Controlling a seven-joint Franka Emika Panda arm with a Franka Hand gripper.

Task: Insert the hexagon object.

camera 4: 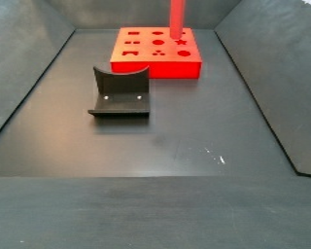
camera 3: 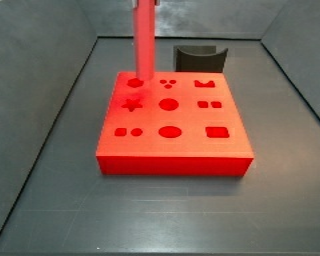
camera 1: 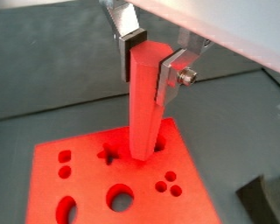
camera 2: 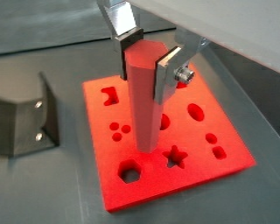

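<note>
Above the block point(camera 2: 166, 153), the rod point(camera 2: 146, 96) is clamped upright in the gripper point(camera 2: 149, 54), lower end at a hole.

— Any lettering out there; a label, a number, a brand?

— Nothing readable; the red block point(camera 3: 172, 125) carries only cut-out shapes; the hexagon object point(camera 2: 145, 96) is plain between the gripper point(camera 2: 150, 54) plates; the fixture point(camera 4: 120, 93) shows bare dark metal.

— And the floor point(camera 4: 158, 146)?

— Blank too; no signs anywhere.
</note>
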